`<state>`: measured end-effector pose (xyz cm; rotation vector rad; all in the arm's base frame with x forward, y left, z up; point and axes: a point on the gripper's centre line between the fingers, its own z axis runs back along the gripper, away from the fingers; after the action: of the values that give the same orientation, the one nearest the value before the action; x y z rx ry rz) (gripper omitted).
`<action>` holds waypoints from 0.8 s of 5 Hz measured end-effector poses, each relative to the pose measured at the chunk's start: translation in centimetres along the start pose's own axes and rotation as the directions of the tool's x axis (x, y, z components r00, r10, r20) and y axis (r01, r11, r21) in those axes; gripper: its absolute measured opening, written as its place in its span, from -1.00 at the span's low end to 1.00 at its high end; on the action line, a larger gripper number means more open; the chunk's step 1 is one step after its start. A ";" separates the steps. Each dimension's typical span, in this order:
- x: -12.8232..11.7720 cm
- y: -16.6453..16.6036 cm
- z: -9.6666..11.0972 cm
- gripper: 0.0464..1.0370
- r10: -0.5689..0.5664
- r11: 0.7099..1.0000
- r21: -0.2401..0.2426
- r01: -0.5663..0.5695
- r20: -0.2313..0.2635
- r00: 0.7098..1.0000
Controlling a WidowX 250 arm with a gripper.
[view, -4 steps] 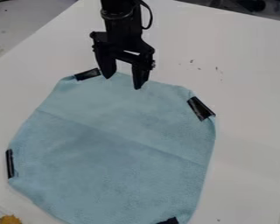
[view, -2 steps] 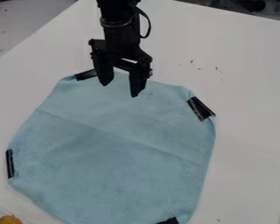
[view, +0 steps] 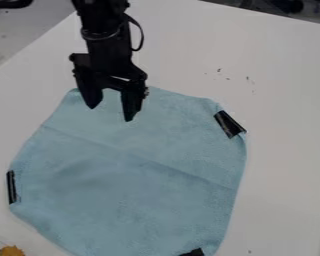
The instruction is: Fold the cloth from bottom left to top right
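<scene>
Cloth (view: 132, 170): was left lying unfolded on the white tabletop (view: 283, 165), with a slanting crease pressed across it.
Fingers (view: 130, 100): were spread, with nothing pinched between them. Whether the fabric was being touched couldn't really be told.
Arm (view: 108, 45): had been shifted down and to the left in the view, so the gripper (view: 110, 114) was now placed over the upper left part of the cloth.
Crease and outline: no change could be spotted there, so nothing had been dragged along.
Left strip (view: 12, 187): was set dark against the cloth's left edge, probably near the bit to be grabbed, and well apart from the fingers.
Right strip (view: 229, 124): was seen at the upper right edge, roughly where the fold was meant to be landed.
Fold: basically not started; by the look of it, the approach to the lower left was just being made.
Lower left edge: had to be reached and pinched next, tbh. If it was gripped too shallowly, the soft fabric could easily be lost mid-fold.
</scene>
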<state>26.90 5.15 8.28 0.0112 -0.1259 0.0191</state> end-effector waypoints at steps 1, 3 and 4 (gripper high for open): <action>-4.0 1.4 0.4 0.93 0.087 0.996 0.015 -0.087 0.019 0.996; -8.9 3.5 -1.0 0.93 0.165 0.986 0.027 -0.166 0.021 0.986; -9.5 4.9 -1.2 0.93 0.167 0.986 0.024 -0.168 0.024 0.986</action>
<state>17.53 9.91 5.91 0.0269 -0.1483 0.1885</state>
